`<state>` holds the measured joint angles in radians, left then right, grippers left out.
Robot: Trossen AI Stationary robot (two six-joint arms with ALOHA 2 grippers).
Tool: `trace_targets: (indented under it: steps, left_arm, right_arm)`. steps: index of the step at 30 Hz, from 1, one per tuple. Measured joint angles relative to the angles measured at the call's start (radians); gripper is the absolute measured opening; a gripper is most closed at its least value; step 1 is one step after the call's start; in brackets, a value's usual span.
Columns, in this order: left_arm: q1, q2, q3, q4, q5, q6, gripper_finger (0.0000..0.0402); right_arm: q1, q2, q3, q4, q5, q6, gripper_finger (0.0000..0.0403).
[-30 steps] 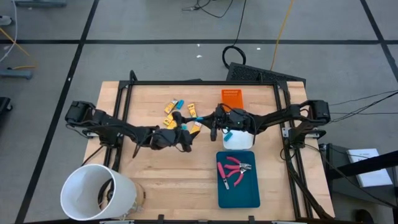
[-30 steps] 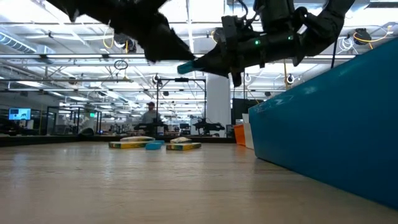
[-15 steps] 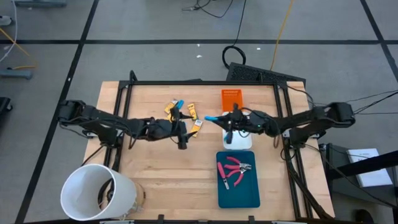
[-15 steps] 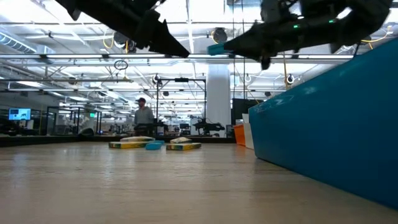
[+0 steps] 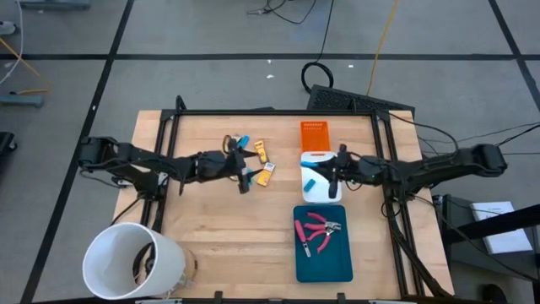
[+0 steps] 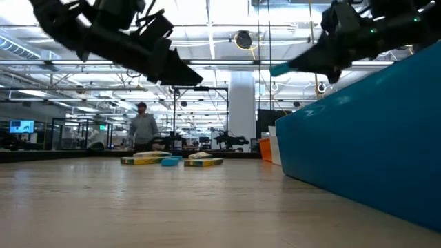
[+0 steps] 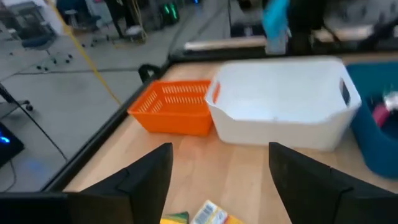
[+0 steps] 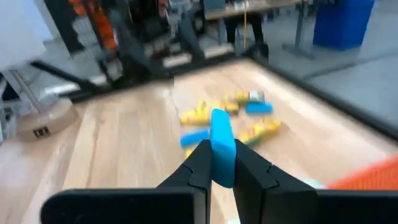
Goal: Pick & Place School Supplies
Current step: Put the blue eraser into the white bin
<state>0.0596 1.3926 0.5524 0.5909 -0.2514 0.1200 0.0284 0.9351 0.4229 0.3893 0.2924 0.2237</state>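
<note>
Right pincer (image 5: 314, 179) over the white tray (image 5: 321, 196), clenched on a light-blue piece (image 8: 222, 149), left pincer (image 5: 245, 177) released above the counter (image 5: 228, 245), yellow pieces (image 5: 265, 173) just beside it, bare wood toward the front edge.

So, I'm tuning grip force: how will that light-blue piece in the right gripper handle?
The light-blue piece probably is stiff: it stands straight, unbent, clamped in the right gripper. It looks light, being stubby and held by one end without sagging. Its flat sides suggest it won't roll once dropped in the white tray.
</note>
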Motion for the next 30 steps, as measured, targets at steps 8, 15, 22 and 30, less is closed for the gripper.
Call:
trace_targets:
  steps: [8, 15, 22, 30]
  left_arm:
    - [0.05, 0.0, -0.155, 0.251, 0.017, -0.091, 0.0266]
    - [0.053, 0.0, -0.182, 0.249, 0.019, -0.135, 0.0267]
    - [0.052, 0.0, -0.182, 0.226, 0.019, -0.146, 0.0266]
    - [0.052, 0.0, -0.182, 0.218, 0.019, -0.148, 0.0267]
  right_arm:
    - [0.0, 0.003, -0.002, -0.241, 0.021, 0.113, 0.0026]
    - [0.0, 0.065, -0.002, -0.275, 0.018, 0.154, 0.0026]
    - [0.0, 0.116, -0.002, -0.296, 0.018, 0.174, 0.0026]
    - [0.0, 0.127, -0.014, -0.35, 0.018, 0.219, 0.0028]
